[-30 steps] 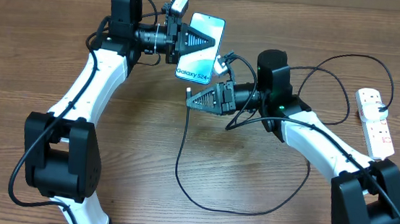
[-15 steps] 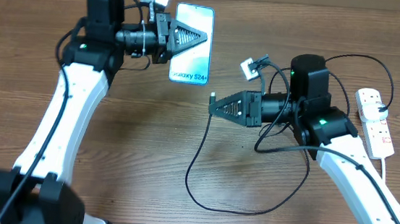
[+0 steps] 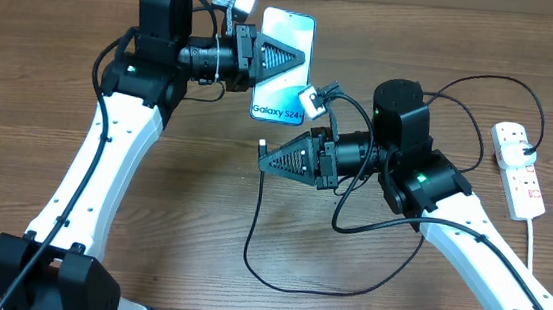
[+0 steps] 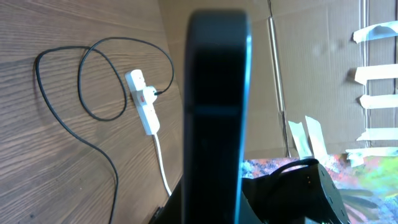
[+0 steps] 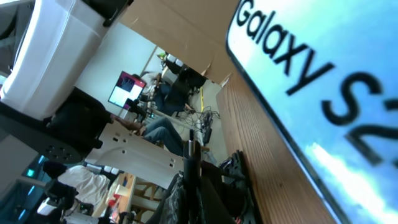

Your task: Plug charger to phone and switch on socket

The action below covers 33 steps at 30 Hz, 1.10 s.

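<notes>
My left gripper is shut on the phone and holds it above the table at the back, the "Galaxy S24" screen facing up. In the left wrist view the phone shows edge-on and dark between the jaws. My right gripper is shut on the charger plug tip, just below the phone's near end and a little apart from it. The black cable loops over the table. In the right wrist view the plug points past the phone screen. The white socket lies at the far right.
The socket also shows in the left wrist view, with cable curls beside it. Its white cord runs toward the front right. A white plug sits in the strip. Cardboard walls stand behind the table.
My right gripper has moved left with the plug tip, to just below the phone's near end. My left gripper has shifted the phone slightly right.
</notes>
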Tool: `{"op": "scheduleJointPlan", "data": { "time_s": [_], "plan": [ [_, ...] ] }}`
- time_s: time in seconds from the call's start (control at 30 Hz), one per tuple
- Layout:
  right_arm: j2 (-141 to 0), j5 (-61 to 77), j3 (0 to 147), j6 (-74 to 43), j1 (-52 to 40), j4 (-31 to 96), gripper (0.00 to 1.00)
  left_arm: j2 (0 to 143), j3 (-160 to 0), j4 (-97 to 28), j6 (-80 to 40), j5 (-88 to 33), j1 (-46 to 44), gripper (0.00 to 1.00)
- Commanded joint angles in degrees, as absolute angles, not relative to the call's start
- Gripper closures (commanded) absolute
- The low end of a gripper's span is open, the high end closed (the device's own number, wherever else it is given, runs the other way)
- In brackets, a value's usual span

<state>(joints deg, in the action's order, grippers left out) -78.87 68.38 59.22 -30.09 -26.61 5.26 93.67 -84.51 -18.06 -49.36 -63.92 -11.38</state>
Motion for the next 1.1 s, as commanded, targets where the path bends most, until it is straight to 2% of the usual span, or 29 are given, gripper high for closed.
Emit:
{"op": "scheduleJointPlan", "data": {
  "time_s": [0.0,0.33,1.07],
  "plan": [
    [-78.2,66.4,60.0,-31.7,-26.4,4.6,0.96,93.3,-85.3,-17.1,-49.8,-67.4,-11.2,0.96],
    [-78.2,66.8,60.0,-39.5,-23.7,-0.4,0.96,93.3,-85.3,-11.0,-54.5,-72.3,-11.2,0.96],
    [-78.2,70.4,60.0,-39.7,-23.7,-1.5,0.96,93.3,-85.3,-6.8,-56.6,-72.0,-11.2,0.96]
  ]
}}
